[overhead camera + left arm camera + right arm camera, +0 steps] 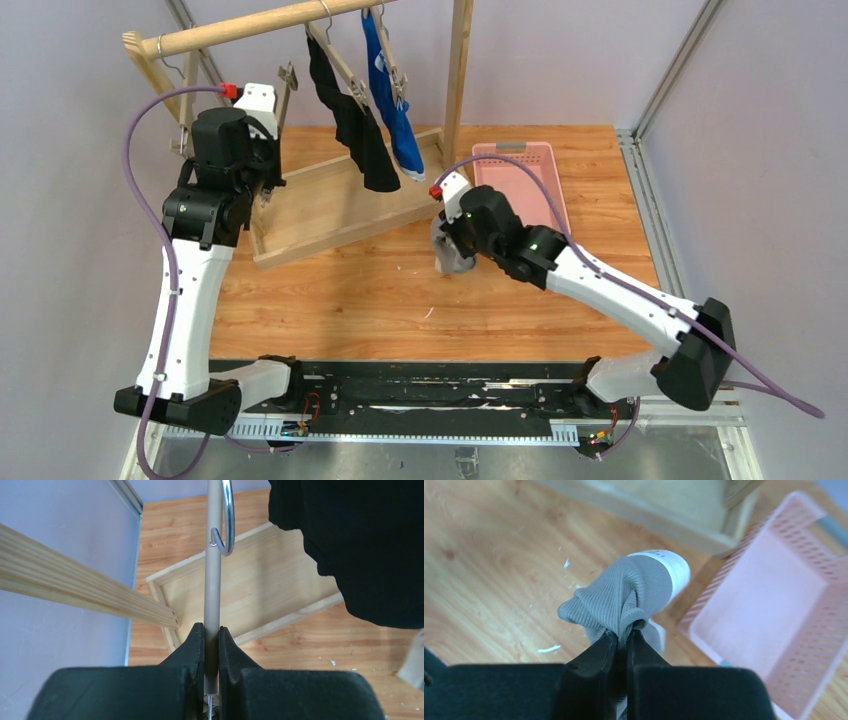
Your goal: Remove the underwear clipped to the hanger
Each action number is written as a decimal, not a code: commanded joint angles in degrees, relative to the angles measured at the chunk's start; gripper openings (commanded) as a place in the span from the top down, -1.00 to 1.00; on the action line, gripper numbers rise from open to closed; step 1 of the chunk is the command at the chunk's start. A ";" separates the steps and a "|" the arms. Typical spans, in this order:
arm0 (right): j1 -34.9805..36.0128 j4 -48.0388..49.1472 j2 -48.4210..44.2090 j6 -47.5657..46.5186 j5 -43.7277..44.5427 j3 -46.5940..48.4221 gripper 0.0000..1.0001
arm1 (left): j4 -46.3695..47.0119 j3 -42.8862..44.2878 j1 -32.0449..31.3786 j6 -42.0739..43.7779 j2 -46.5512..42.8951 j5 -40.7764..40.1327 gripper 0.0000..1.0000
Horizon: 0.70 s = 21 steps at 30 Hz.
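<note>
The black underwear (352, 118) and the bright blue underwear (391, 95) hang clipped to hangers on the wooden rail (250, 27). My left gripper (212, 630) is shut on the bar of an empty hanger (212, 575), whose metal hook (227, 520) shows above; the black underwear (370, 545) hangs to its right. In the top view the left gripper (268, 165) is beside the rack's left post. My right gripper (625, 632) is shut on the grey underwear (624, 592), holding it above the table (452, 250) left of the pink basket (545, 160).
The wooden rack's base frame (330, 215) lies on the table behind the right gripper. The pink basket (769, 600) is to the right in the right wrist view. A metal rail (650, 190) borders the table on the right.
</note>
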 commanded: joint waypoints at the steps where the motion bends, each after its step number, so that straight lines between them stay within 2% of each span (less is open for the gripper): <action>1: -0.30 -0.64 -4.34 -3.07 10.42 3.69 0.99 | 1.84 3.81 2.75 0.02 0.23 3.00 1.00; 4: -3.03 1.35 -5.52 -4.92 12.65 5.61 0.99 | 2.53 5.28 4.55 -0.77 1.10 4.53 1.00; 11: -14.16 4.25 -5.43 -7.04 13.12 8.90 0.99 | 3.29 9.04 6.13 -2.15 2.56 7.67 1.00; 16: -25.02 6.74 -3.37 -4.85 7.58 9.25 0.99 | 2.03 12.14 6.35 -1.42 2.81 7.51 1.00; 21: -29.52 8.52 -0.90 -4.48 4.40 8.34 0.99 | 0.97 14.51 6.72 -1.24 3.00 7.19 0.99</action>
